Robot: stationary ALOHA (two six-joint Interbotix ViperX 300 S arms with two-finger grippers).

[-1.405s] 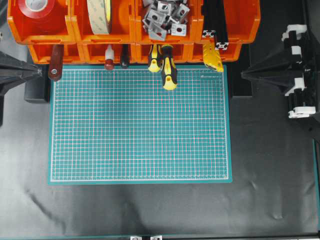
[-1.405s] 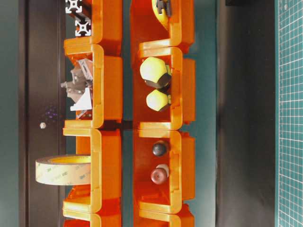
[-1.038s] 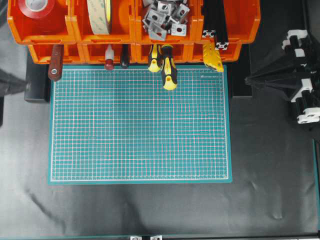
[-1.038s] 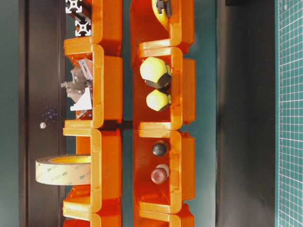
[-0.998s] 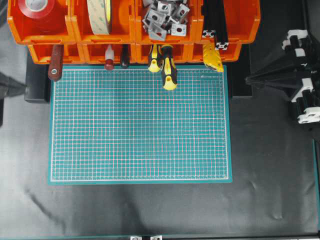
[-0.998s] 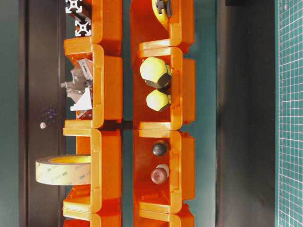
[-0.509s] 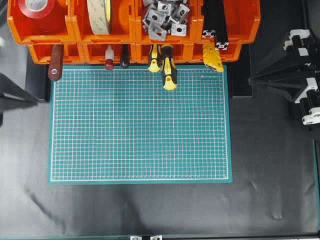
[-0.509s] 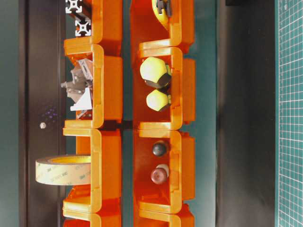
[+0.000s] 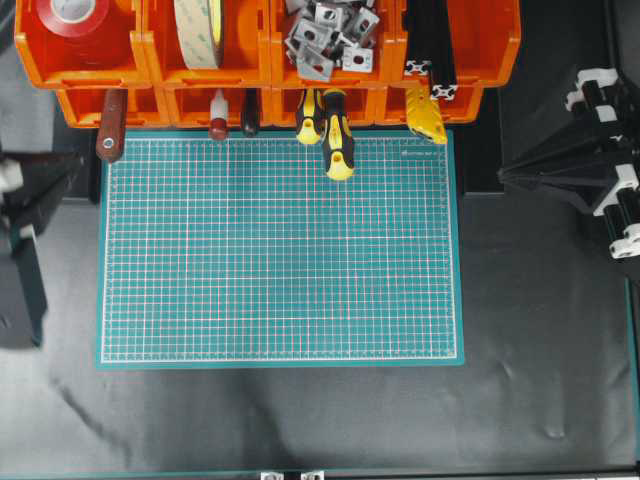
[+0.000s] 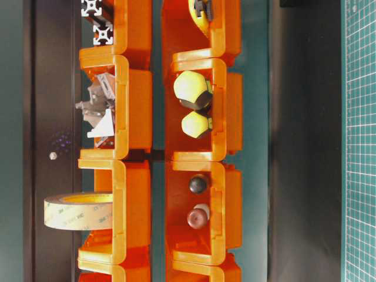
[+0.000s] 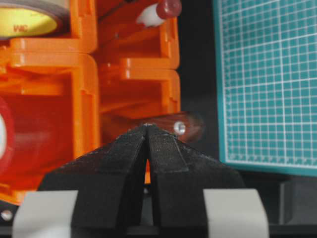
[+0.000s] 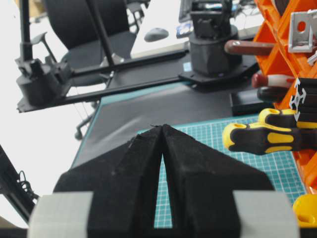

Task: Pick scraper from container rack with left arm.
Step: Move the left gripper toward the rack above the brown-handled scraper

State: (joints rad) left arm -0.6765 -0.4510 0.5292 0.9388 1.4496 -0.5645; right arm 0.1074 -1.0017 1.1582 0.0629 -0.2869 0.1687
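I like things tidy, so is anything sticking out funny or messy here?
A little. One yellow-and-black screwdriver pokes farther out of the orange container rack than its neighbour, over the green cutting mat. The scraper handle also juts out of its bin. Nothing looks spilled or broken.

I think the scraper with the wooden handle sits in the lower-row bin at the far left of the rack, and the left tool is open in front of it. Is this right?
Not quite. The left tool is shut, its jaws pressed together, as the left wrist view shows. The rest holds: the scraper with the wooden handle sits in the lower-row bin at the far left of the rack, in front of that tool.
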